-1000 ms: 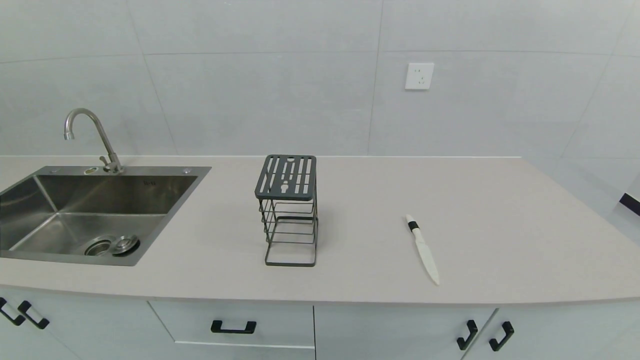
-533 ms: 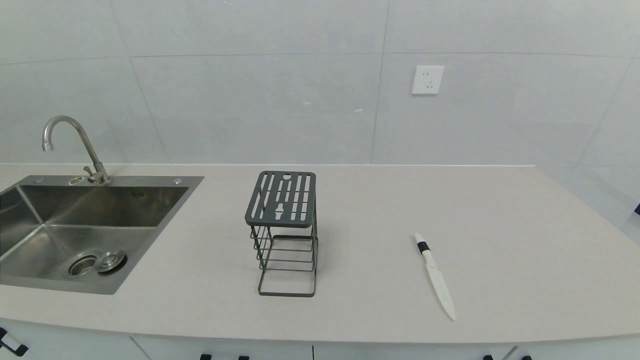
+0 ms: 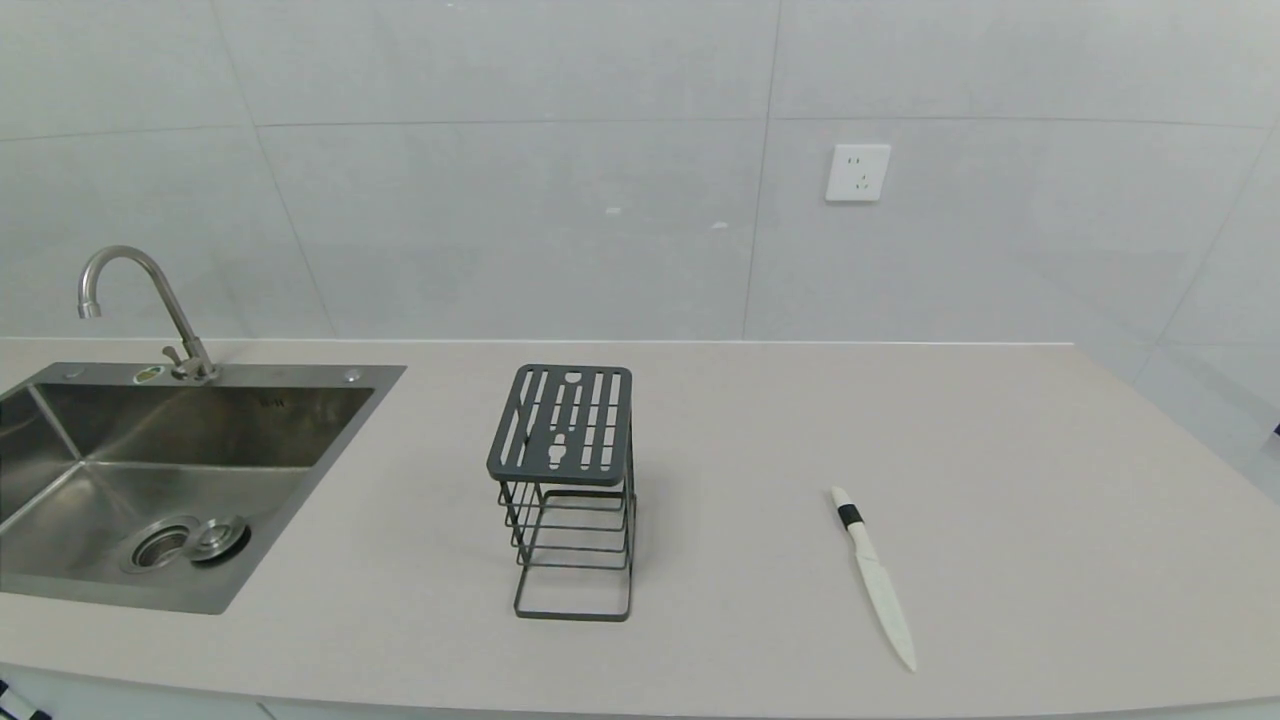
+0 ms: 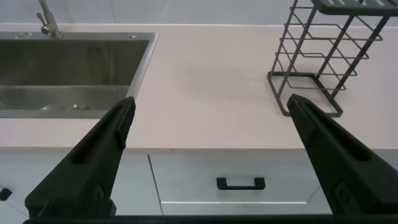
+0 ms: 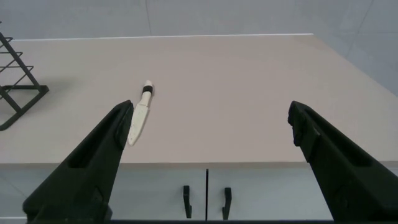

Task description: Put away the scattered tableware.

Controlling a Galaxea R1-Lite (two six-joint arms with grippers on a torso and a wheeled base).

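Left gripper point(image 4: 210, 102) and right gripper point(image 5: 211, 107) wide open, empty. Risk of pushing flat-lying white black-banded knife point(image 3: 873, 576) along beige counter point(image 3: 1000, 450).

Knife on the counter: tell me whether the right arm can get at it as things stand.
Probably yes. The knife lies flat on the bare counter, apart from the rack. The right claw stands open before the counter's front edge, with nothing between them.
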